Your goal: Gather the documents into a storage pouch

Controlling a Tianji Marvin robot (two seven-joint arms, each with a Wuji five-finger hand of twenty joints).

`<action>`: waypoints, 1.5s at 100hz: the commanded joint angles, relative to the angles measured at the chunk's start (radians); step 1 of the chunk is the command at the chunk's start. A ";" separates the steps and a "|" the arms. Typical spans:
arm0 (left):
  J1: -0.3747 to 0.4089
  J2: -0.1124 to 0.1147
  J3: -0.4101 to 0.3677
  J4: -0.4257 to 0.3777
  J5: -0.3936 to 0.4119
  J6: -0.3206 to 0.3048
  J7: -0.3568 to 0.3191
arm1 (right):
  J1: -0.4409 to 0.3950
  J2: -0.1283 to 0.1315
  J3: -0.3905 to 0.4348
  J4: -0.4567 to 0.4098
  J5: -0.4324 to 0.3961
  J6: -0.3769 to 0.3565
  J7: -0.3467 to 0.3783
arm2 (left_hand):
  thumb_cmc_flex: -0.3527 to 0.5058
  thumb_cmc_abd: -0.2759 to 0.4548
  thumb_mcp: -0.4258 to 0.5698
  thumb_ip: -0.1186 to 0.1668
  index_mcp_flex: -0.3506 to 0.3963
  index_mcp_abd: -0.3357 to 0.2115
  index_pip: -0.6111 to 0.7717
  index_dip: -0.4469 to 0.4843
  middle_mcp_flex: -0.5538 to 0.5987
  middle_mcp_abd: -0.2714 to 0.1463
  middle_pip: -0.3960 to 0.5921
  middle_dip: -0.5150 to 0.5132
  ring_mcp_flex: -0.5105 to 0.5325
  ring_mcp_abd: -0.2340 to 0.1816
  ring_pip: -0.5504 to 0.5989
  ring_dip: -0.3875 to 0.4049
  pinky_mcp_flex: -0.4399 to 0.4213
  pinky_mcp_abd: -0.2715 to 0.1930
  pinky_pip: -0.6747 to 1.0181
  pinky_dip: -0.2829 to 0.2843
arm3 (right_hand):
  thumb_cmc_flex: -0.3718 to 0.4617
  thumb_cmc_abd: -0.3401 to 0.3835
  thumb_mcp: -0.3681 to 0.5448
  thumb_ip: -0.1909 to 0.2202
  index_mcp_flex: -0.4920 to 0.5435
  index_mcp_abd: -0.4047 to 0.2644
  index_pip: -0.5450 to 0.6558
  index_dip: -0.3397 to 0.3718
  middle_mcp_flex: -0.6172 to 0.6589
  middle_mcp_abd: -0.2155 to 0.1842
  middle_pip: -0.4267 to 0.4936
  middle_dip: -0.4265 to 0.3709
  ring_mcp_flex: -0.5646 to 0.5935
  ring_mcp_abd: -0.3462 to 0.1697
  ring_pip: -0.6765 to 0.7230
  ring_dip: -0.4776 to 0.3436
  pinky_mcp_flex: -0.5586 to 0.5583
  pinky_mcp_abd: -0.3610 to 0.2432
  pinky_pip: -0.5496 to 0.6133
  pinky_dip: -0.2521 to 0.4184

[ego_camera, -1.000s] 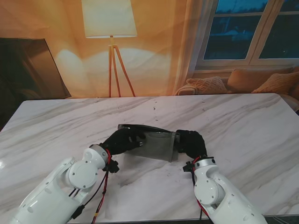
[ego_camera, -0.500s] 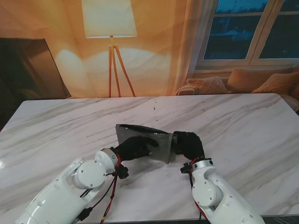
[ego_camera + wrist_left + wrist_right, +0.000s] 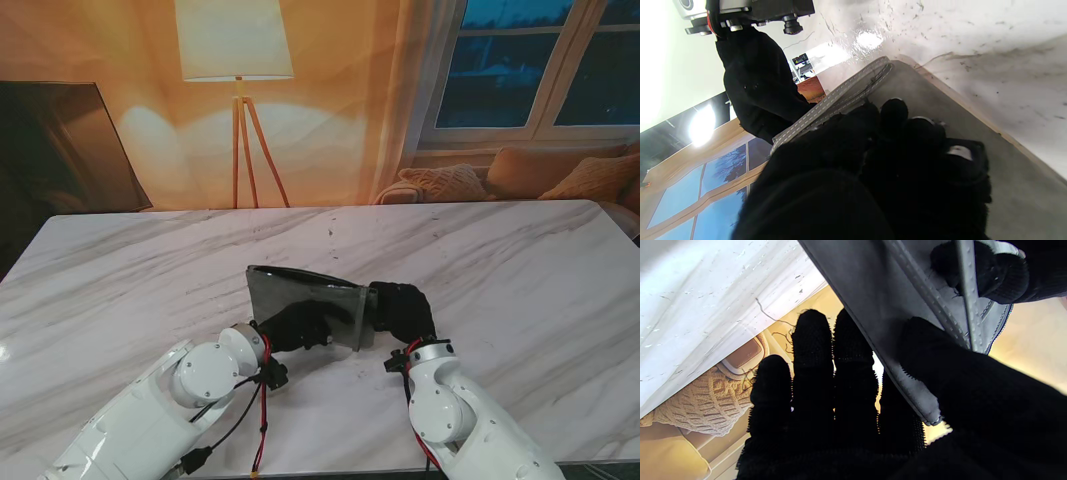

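Left hand [image 3: 300, 324] in front of pouch's near face, fingers curled, grip on anything not discernible. Pouch lifted off table [image 3: 520, 270], tilted. Right hand [image 3: 402, 309] pinching pouch's right edge, thumb on top, fingers beneath. Grey, flat, stitched rim, gaping open. No documents visible; filling seemingly underway, closing still ahead
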 commanded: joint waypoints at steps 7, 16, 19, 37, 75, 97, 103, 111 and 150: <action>-0.012 -0.009 0.015 0.019 -0.028 -0.003 -0.032 | -0.003 -0.006 -0.004 -0.007 -0.004 0.003 0.010 | 0.074 0.026 -0.045 -0.012 -0.006 -0.032 0.015 0.008 0.040 -0.010 -0.008 0.017 0.007 0.149 -0.004 -0.008 0.022 -0.075 0.047 -0.012 | 0.032 0.043 0.054 0.002 0.064 -0.064 0.109 0.030 0.032 0.005 0.028 0.002 -0.003 -0.004 0.021 0.003 -0.014 -0.010 0.021 -0.013; -0.022 -0.014 0.027 0.035 -0.042 -0.006 -0.034 | -0.002 -0.006 -0.005 -0.007 -0.003 0.001 0.010 | 0.083 0.037 -0.050 -0.009 -0.004 -0.031 0.019 0.010 0.037 -0.011 -0.007 0.016 0.004 0.148 -0.006 -0.009 0.018 -0.076 0.045 -0.012 | 0.033 0.044 0.053 0.002 0.064 -0.063 0.109 0.031 0.032 0.005 0.028 0.002 -0.003 -0.004 0.021 0.003 -0.014 -0.010 0.021 -0.014; -0.027 -0.016 0.032 0.042 -0.046 -0.007 -0.034 | -0.002 -0.006 -0.005 -0.007 -0.003 0.001 0.010 | 0.087 0.042 -0.053 -0.008 -0.006 -0.029 0.019 0.010 0.037 -0.012 -0.005 0.016 0.004 0.148 -0.006 -0.009 0.018 -0.076 0.044 -0.012 | 0.032 0.044 0.053 0.002 0.063 -0.064 0.108 0.031 0.032 0.005 0.028 0.002 -0.002 -0.004 0.021 0.003 -0.014 -0.010 0.021 -0.014; -0.053 -0.026 0.055 0.076 -0.076 -0.013 -0.040 | 0.000 -0.007 -0.007 -0.004 -0.006 -0.001 0.005 | 0.134 0.069 -0.094 0.013 -0.001 -0.034 0.034 0.015 0.021 -0.009 0.013 -0.004 -0.009 0.145 -0.023 -0.015 -0.004 -0.074 0.024 -0.012 | 0.033 0.043 0.054 0.002 0.064 -0.062 0.108 0.031 0.032 0.007 0.028 0.001 -0.002 -0.003 0.021 0.003 -0.014 -0.009 0.022 -0.015; -0.085 -0.033 0.091 0.115 -0.145 -0.043 -0.088 | 0.000 -0.009 -0.009 -0.007 0.000 0.016 0.006 | 0.135 0.119 0.013 0.022 0.026 -0.046 0.082 0.036 -0.068 -0.020 0.014 -0.055 -0.095 0.111 -0.115 -0.042 -0.133 -0.085 -0.075 -0.013 | 0.034 0.044 0.052 0.002 0.063 -0.059 0.108 0.032 0.032 0.008 0.028 0.001 -0.003 -0.002 0.022 0.003 -0.014 -0.009 0.022 -0.017; -0.112 -0.035 0.118 0.134 -0.162 -0.059 -0.113 | 0.006 -0.009 -0.009 -0.005 -0.002 0.017 0.003 | 0.135 0.108 0.060 -0.001 0.096 -0.037 0.144 0.061 -0.130 -0.020 -0.009 -0.060 -0.128 0.103 -0.179 -0.028 -0.198 -0.106 -0.127 -0.003 | 0.031 0.045 0.051 0.002 0.064 -0.064 0.108 0.033 0.032 0.003 0.029 0.001 0.000 -0.006 0.022 0.003 -0.013 -0.009 0.023 -0.018; -0.117 -0.033 0.122 0.134 -0.162 -0.057 -0.124 | 0.007 -0.009 -0.007 -0.005 -0.001 0.019 0.004 | 0.135 0.105 0.062 -0.004 0.148 -0.019 0.184 0.077 -0.180 -0.024 -0.039 -0.065 -0.159 0.099 -0.228 -0.013 -0.246 -0.120 -0.161 -0.005 | 0.032 0.046 0.052 0.002 0.064 -0.064 0.108 0.034 0.031 0.003 0.028 0.001 -0.002 -0.005 0.021 0.003 -0.013 -0.010 0.023 -0.018; -0.120 -0.024 0.122 0.129 -0.163 -0.053 -0.150 | 0.009 -0.009 -0.003 -0.005 0.000 0.022 0.005 | 0.135 0.095 0.029 0.011 0.189 0.019 0.229 0.091 -0.250 -0.035 -0.080 -0.092 -0.213 0.090 -0.336 0.007 -0.342 -0.133 -0.231 -0.079 | 0.032 0.046 0.052 0.002 0.064 -0.063 0.108 0.034 0.031 0.004 0.029 0.002 -0.002 -0.004 0.021 0.003 -0.014 -0.010 0.022 -0.019; -0.116 0.048 0.096 0.071 -0.094 -0.072 -0.300 | 0.024 -0.010 0.003 0.011 0.001 0.036 0.003 | -0.232 -0.064 0.267 0.068 0.042 0.034 0.320 0.149 -0.431 -0.086 -0.074 -0.372 -0.375 -0.020 -0.426 -0.116 -0.482 -0.158 -0.320 -0.164 | 0.031 0.046 0.053 0.002 0.064 -0.065 0.109 0.038 0.031 0.002 0.030 0.003 -0.001 -0.006 0.020 0.004 -0.013 -0.011 0.023 -0.020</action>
